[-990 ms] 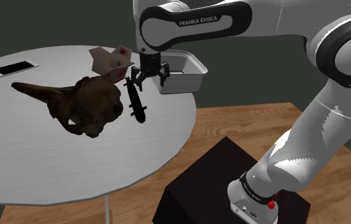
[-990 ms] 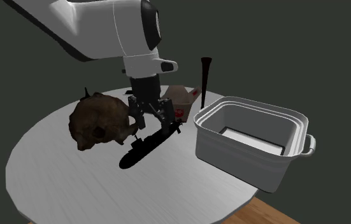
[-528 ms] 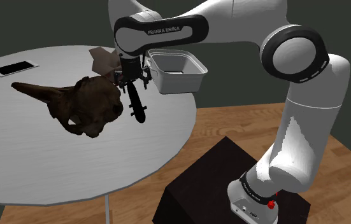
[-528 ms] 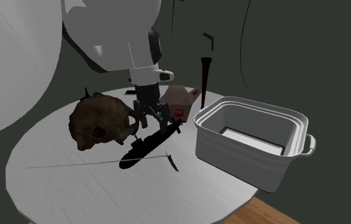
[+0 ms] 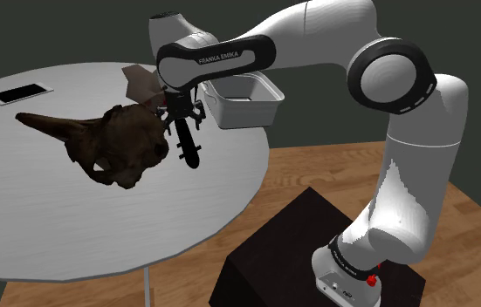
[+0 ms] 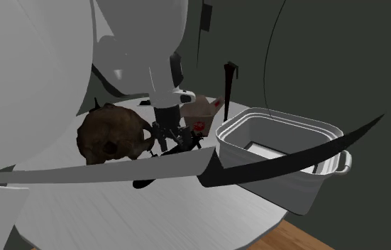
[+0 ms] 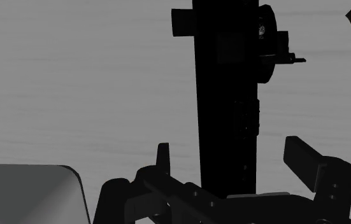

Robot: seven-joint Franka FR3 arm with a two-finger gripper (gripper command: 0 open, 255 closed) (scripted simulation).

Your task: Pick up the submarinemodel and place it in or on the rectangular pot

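round table | skull | submarine model | rectangular pot | carton | phone

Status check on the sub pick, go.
Hand open, straddling black submarine model, not clasped. Model lying on table. Brown skull close beside hand.

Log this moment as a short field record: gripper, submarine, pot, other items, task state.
gripper: gripper open, low over the submarine model, one finger on each side of its hull, neither touching
submarine model: submarine model black, lying on the table next to the skull
rectangular pot: rectangular pot grey, upright near the table's edge, the model not in it
other items: carton; phone
task state: model not yet gripped or lifted
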